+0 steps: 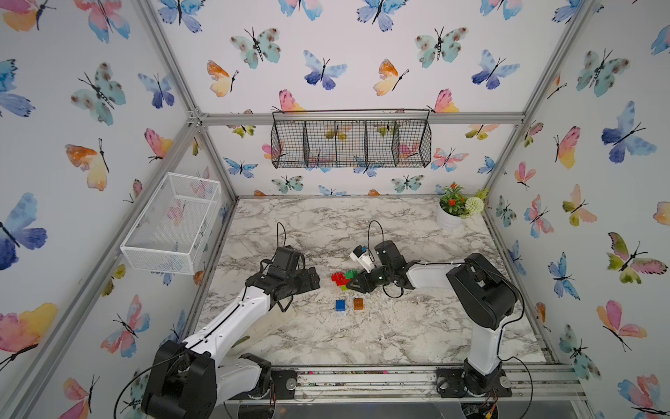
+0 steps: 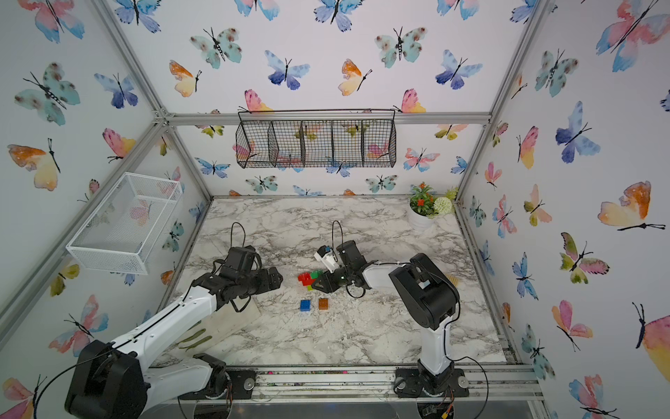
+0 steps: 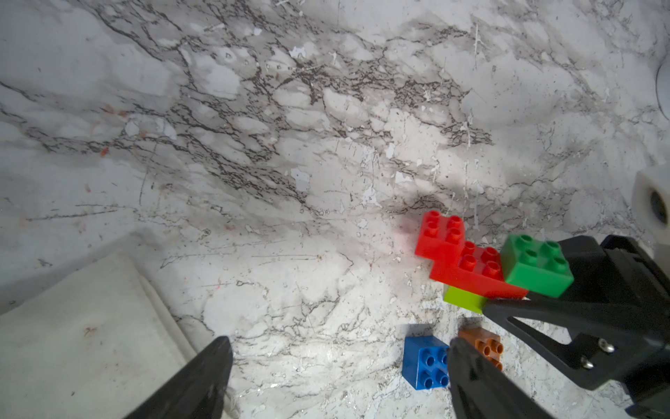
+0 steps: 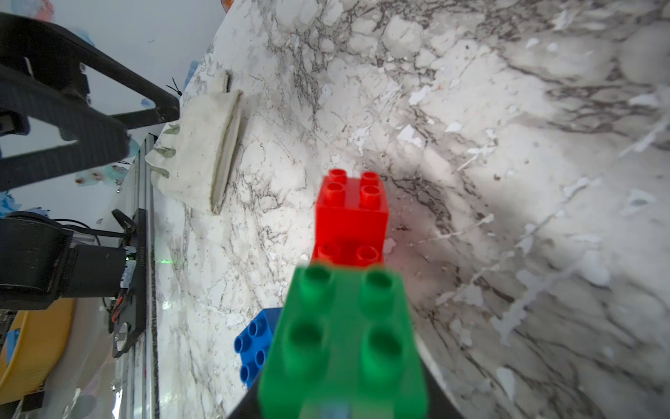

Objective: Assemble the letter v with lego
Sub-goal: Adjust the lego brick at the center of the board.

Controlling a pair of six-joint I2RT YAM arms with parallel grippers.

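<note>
- Mid-surface (image 1: 326, 225), between the two arms, stands a part-built cluster of bricks. The left wrist view shows it best: a small red brick (image 3: 440, 232) sits on one end of a longer red brick (image 3: 478, 270), a dark green brick (image 3: 536, 265) is at the other end, and a lime green brick (image 3: 464, 299) lies underneath.
- The right claw (image 1: 352, 281) is pinching the dark green brick, with a finger on either side.
- The left claw (image 3: 337, 342) hangs near the cluster, spread wide and holding nothing.
- A blue brick (image 1: 340, 305) and an orange brick (image 1: 358, 303) lie loose side by side, studs up, apart from the cluster on the side towards the arms' bases.
- In the right wrist view the blurred green brick fills the foreground and hides the lime green and orange bricks, while part of the blue one peeks out. A folded white cloth (image 4: 203, 152) lies by the left arm.
- Only the top views show the containers. A black wire basket (image 1: 351, 143) with several compartments hangs on the back wall, the wallpaper's butterflies showing through its mesh. A white mesh basket (image 1: 170, 225) hangs on the left wall, and a white pot (image 1: 447, 219) in the far right corner holds flowers (image 1: 460, 203).
</note>
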